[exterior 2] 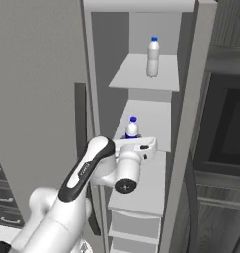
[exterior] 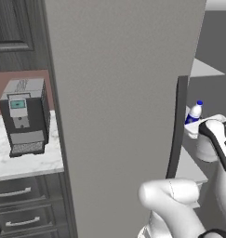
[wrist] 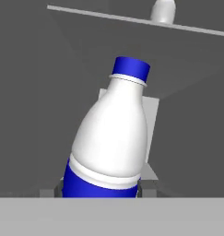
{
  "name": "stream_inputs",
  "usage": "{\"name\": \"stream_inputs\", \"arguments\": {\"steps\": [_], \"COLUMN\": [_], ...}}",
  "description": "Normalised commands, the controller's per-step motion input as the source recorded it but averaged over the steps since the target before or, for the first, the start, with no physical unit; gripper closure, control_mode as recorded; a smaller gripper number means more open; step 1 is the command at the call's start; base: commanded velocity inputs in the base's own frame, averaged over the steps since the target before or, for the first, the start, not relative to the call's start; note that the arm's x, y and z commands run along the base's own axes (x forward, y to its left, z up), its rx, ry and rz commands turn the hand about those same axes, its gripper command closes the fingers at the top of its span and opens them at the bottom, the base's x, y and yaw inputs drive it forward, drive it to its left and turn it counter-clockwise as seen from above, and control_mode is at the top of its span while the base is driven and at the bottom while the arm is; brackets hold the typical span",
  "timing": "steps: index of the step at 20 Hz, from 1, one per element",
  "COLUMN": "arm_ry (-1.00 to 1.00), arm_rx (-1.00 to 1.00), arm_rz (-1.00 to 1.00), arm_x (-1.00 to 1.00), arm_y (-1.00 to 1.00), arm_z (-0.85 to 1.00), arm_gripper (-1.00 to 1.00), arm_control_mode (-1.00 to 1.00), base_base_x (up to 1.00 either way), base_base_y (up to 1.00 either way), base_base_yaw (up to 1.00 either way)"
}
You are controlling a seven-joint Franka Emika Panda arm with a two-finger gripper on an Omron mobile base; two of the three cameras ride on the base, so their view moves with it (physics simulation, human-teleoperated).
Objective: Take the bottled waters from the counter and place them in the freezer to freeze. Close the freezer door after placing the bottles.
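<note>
The freezer (exterior 2: 141,29) stands open, its door (exterior: 119,116) swung wide toward me. Inside, my gripper (exterior 2: 134,142) is shut on a bottled water with a dark blue lower band (exterior 2: 132,127), just above the middle white shelf (exterior 2: 153,116). In the hand view this bottle (wrist: 111,138) leans right, its blue band pinched between my gripper's (wrist: 97,191) tips. From the left, the bottle (exterior: 194,113) and my gripper (exterior: 193,126) peek out past the door's edge. The pale bottled water (exterior 2: 152,57) stands upright on the upper shelf (exterior 2: 136,79). The counter (exterior: 21,162) lies left of the door.
A dark coffee machine (exterior: 23,116) sits on the counter above grey drawers (exterior: 21,204). The door's dark bar handle (exterior: 177,125) runs close beside my arm. A dark built-in oven (exterior 2: 225,128) is right of the freezer. White drawers (exterior 2: 136,225) fill the freezer's lower part.
</note>
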Motion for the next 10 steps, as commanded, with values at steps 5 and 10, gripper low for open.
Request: {"name": "stream_inputs", "arguments": {"steps": [5,10], "arm_ry": [0.11,0.01], "arm_rx": [0.18,0.14], "arm_rz": [0.00,0.00], "arm_x": [0.31,0.41], "arm_y": [-0.31,-0.22], "arm_z": [0.00,0.00], "arm_gripper": [1.00,1.00], "arm_control_mode": [-1.00,-1.00], "base_base_x": [0.00,0.00], "base_base_y": [0.00,0.00], "base_base_yaw": [0.00,0.00]}}
